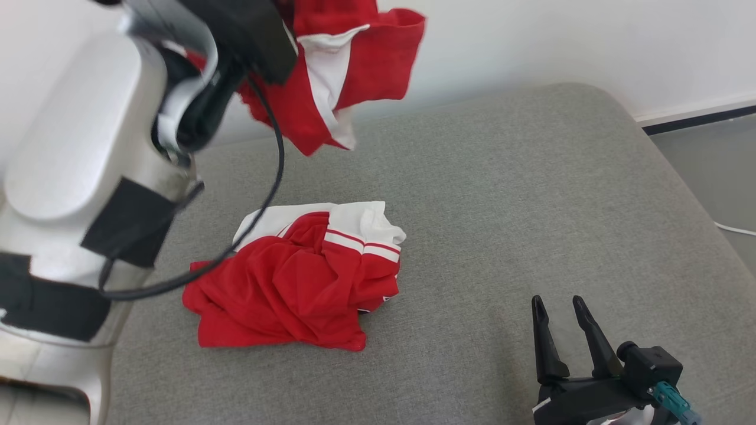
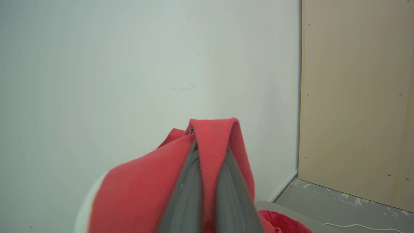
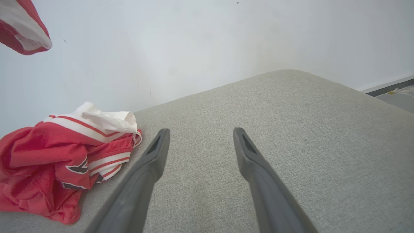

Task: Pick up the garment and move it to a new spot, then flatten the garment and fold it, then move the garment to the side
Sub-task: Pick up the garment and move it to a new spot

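Fingers of the left gripper (image 2: 211,149) are clamped together on a fold of the red and white fabric garment (image 1: 354,65), which hangs in the air at the upper middle of the head frame, above the wide grey woven cushion (image 1: 531,177). Below it, at the centre, a second crumpled red and white heap of cloth (image 1: 295,283) lies on the cushion. At the lower right, the right gripper (image 1: 557,304) is over bare cushion, its two dark fingers apart and holding nothing.
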Controlling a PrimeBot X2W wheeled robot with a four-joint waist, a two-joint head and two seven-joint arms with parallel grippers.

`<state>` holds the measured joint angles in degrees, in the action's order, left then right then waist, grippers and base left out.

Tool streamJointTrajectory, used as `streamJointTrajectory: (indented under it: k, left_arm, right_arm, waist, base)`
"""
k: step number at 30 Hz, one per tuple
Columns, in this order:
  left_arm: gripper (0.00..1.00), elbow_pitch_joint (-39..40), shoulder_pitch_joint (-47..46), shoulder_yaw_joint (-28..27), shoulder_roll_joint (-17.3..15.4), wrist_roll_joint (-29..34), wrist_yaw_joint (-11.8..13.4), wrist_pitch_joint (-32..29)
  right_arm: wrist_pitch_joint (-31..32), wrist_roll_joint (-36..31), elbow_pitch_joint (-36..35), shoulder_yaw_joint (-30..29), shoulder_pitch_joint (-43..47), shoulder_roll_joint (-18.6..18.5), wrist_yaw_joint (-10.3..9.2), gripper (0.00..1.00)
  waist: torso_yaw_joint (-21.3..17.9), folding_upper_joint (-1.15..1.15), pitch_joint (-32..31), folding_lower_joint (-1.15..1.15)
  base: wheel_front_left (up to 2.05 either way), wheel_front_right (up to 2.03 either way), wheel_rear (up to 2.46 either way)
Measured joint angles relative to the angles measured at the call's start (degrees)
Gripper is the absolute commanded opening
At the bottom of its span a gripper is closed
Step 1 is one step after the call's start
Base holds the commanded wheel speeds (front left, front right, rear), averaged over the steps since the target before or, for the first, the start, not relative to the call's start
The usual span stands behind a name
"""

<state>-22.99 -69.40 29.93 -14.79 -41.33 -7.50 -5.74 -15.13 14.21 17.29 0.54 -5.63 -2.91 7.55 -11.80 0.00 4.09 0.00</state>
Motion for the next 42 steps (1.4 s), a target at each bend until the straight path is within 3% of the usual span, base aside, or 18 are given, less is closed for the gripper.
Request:
streamJointTrajectory:
  k: [12, 19, 24, 33, 42]
  left_arm:
    - [0.0, -1.7, -3.85, -0.29, 1.04, -0.05, 0.03, 1.11]
    - [0.0, -1.24, -2.41, -0.31, 0.38, -0.14, 0.21, 2.74]
    - [0.0, -1.52, -1.19, -1.24, -1.76, -0.1, 0.97, 3.79]
    - [0.0, -1.98, 2.98, -3.65, -8.46, 0.31, 1.97, 5.76]
    - [0.0, -1.21, 5.02, -6.84, -12.32, -0.3, 3.05, 8.59]
  right_arm:
    - [0.0, 0.33, -0.75, -0.86, 0.76, -0.02, 0.0, 1.0]
    - [0.0, -1.2, -3.1, -1.8, 0.31, -0.03, 0.0, 1.0]
    - [0.01, -2.68, -4.74, -2.64, 0.02, -0.02, 0.0, 1.0]
    - [0.0, -6.81, -8.94, -3.78, -0.38, 0.0, 0.0, 1.0]
    - [0.0, -11.99, -16.48, -5.43, 0.42, -0.79, 0.0, 1.0]
  waist:
    - [-0.89, 0.0, 1.0, 0.0]
    - [1.34, 0.0, 2.29, 0.0]
    - [4.48, 0.0, 2.98, 0.0]
    - [11.79, 0.0, 4.76, 0.0]
    - [20.99, 0.01, 7.82, 0.01]
  base:
    - [0.0, 0.0, 0.0]
    - [0.0, 0.0, 0.0]
    - [0.0, 0.0, 0.0]
    - [0.0, 0.0, 0.0]
    - [0.0, 0.0, 0.0]
